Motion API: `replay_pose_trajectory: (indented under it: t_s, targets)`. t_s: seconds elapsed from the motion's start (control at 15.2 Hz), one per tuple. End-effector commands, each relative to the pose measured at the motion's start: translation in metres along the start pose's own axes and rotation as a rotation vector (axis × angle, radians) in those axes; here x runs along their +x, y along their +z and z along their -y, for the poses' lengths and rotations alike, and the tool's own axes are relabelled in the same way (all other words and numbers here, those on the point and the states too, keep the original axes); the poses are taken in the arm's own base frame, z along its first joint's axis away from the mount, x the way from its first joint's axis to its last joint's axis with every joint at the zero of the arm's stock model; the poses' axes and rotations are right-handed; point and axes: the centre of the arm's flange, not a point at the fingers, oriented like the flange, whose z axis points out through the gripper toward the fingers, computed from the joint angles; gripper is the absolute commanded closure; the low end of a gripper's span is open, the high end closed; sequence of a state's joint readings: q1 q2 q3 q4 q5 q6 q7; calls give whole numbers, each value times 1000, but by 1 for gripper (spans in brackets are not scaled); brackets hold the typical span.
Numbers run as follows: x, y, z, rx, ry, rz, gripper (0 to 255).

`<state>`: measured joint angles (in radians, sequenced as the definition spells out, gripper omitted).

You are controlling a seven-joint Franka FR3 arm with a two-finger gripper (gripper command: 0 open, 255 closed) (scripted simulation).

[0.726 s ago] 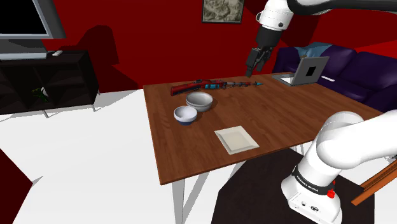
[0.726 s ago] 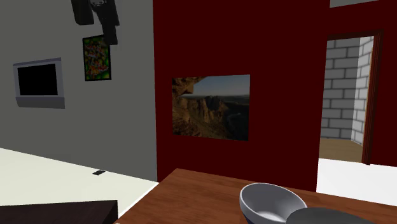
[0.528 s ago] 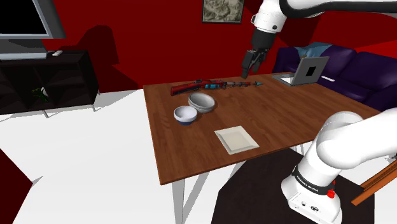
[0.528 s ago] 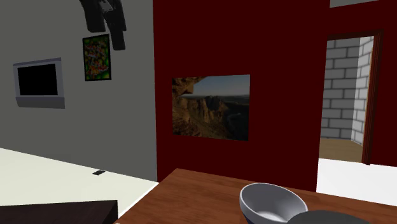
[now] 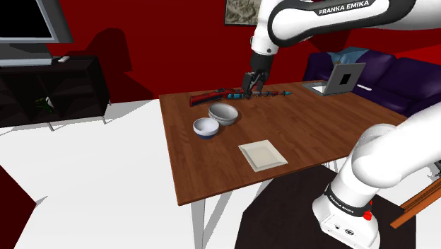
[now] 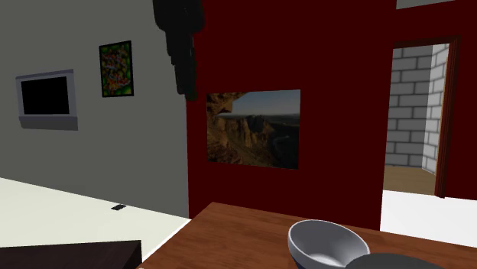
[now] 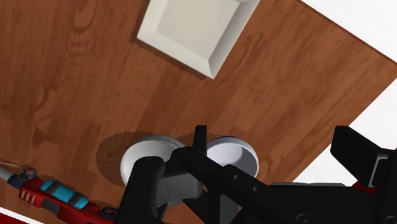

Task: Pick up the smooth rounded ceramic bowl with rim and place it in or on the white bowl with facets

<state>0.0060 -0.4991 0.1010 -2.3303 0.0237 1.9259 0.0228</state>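
Hovering open and empty over the far edge of the worktop (image 5: 332,134), the hand (image 5: 252,83) has the blue-footed white bowl (image 5: 206,128) toward the shoulder view's lower left, just past the grey bowl (image 5: 223,113).

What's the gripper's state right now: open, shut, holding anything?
Gripper: open, holding nothing.

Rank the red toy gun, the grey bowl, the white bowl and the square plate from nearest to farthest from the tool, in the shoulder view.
1. The red toy gun, right below the tool, at the far edge.
2. The grey bowl, in front of the gun.
3. The white bowl, beside the grey one.
4. The square plate, toward the near edge.
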Motion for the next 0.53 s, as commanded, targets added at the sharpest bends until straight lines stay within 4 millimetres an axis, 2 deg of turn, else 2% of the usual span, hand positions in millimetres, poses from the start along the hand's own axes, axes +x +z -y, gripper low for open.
replay_pose_trajectory:
  t_s: [0.0, 0.46]
  targets:
    - [20, 19, 6, -5, -6, 8, 0]
    - [86, 85, 27, -25, -28, 37, 0]
